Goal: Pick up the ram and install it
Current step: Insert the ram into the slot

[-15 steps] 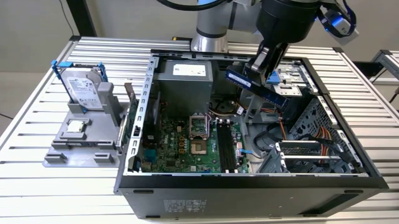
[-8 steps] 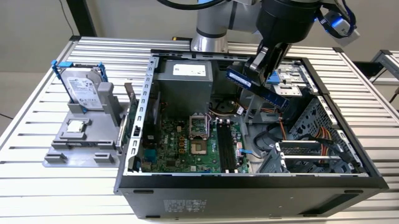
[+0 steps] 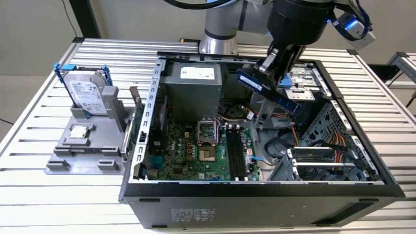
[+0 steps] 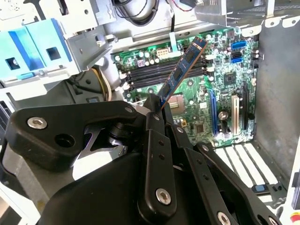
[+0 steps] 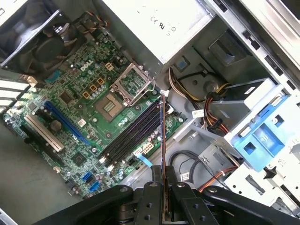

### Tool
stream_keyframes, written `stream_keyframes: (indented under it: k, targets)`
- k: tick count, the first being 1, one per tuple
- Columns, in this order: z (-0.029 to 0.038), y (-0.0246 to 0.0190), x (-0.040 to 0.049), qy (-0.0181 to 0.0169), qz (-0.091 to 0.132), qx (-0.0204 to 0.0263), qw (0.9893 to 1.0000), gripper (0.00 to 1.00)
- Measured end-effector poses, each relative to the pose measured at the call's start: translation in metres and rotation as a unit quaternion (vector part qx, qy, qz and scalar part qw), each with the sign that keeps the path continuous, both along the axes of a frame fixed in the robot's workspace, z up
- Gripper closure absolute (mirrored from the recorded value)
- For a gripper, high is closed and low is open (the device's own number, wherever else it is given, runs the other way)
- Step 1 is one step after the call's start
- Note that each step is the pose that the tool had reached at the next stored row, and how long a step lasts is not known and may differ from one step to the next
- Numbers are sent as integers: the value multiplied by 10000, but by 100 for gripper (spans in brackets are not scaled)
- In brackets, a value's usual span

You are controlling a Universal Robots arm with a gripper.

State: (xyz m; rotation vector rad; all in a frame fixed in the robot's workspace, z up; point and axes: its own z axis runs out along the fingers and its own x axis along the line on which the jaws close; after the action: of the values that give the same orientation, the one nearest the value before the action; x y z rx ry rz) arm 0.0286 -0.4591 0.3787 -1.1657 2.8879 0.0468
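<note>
**Item:** thin, long blue-green circuit-board ram stick with dark chips [image 3: 268,91].

**Holder:** black two-finger gripper [image 3: 272,66], closed on the stick near its middle. One end of the stick jutted free past the fingertips in the second wrist view [image 4: 183,70].

**Location:** in the air over the open dark metal computer case [image 3: 260,187], touching nothing else.

**Long axis, exterior view:** tilted, running from 10 o'clock to 4 o'clock.

**Related item:** long black memory slots [image 3: 235,152] on the green motherboard [image 3: 188,151]. They lay toward 7 o'clock of the stick, well below it, and ran 12 to 6 o'clock.

**Judgement:** the stick was not seated, and its axis did not match that of the slots.
</note>
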Motion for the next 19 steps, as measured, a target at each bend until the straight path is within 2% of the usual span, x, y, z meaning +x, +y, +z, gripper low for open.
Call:
stream_keyframes:
  k: [12, 19]
  targets:
    - [0, 0, 0, 0, -331, 0, 9995, 100]
    - [0, 0, 0, 0, -600, 0, 9982, 100]
